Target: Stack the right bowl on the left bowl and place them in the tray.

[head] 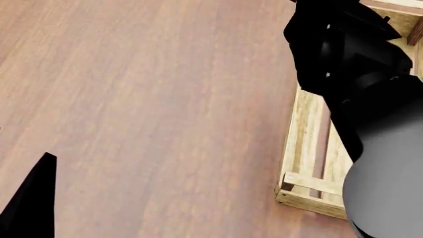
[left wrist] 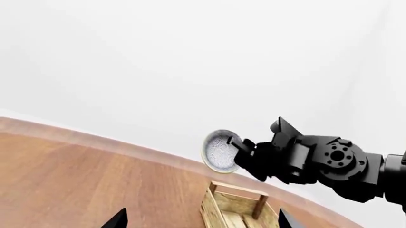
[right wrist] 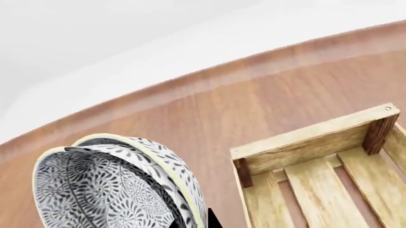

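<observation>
A: Our right gripper (left wrist: 244, 153) is pinching the rim of the stacked bowls (right wrist: 117, 183), the pair nested one inside the other and carried well up off the table (head: 145, 99). From the left wrist view they hang tilted on edge, above the far end of the wooden tray (left wrist: 236, 209).

B: And the left gripper (left wrist: 199, 219)? We only see two dark fingertips spread well apart with nothing between them, high over bare wood.

A: Agreed, it is empty. The risk, as we judge it, is the tilt: the inner bowl sits loose in the outer one (only the rim is clamped, and we cannot tell whether both rims are caught), so a quick wrist turn could let it slide out.

B: We would also watch the tray wall. In the right wrist view the bowls are beside the slatted bottom, not over it, so lowering from here could catch the rail.

A: And the head view is partly blocked by our own arm.
</observation>
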